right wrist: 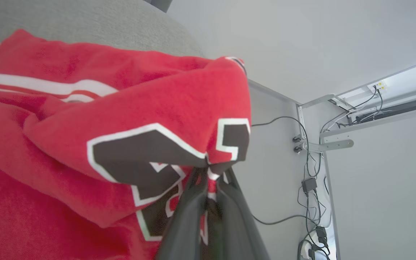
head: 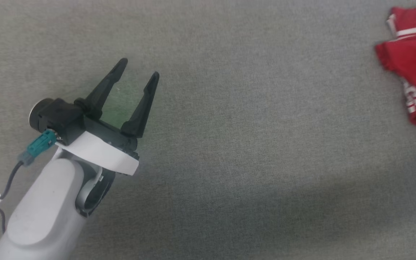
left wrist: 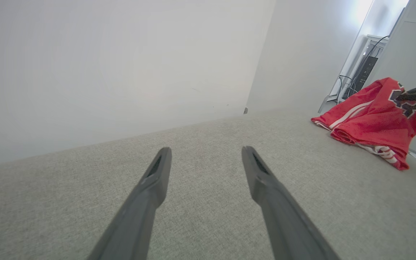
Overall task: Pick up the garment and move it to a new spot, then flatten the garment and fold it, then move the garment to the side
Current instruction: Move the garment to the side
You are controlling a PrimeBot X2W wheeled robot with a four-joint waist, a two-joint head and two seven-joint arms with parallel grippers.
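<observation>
The garment [head: 412, 68] is red with white stripes and lies bunched at the far right edge of the grey surface in the head view. In the right wrist view my right gripper [right wrist: 211, 172] is shut on the garment [right wrist: 114, 119], pinching a fold by its black, white-outlined lettering and lifting it. My left gripper [head: 140, 70] hovers open and empty over bare surface at the left, far from the cloth. In the left wrist view the garment [left wrist: 374, 119] sits heaped at the right beyond my left gripper [left wrist: 206, 153], with the right gripper's dark fingers [left wrist: 415, 95] in it.
The grey fabric-covered surface [head: 247, 144] spreads wide between the left gripper and the garment. White walls [left wrist: 121, 65] rise behind it. Cables and a wall bracket [right wrist: 312, 159] hang past the surface's right edge.
</observation>
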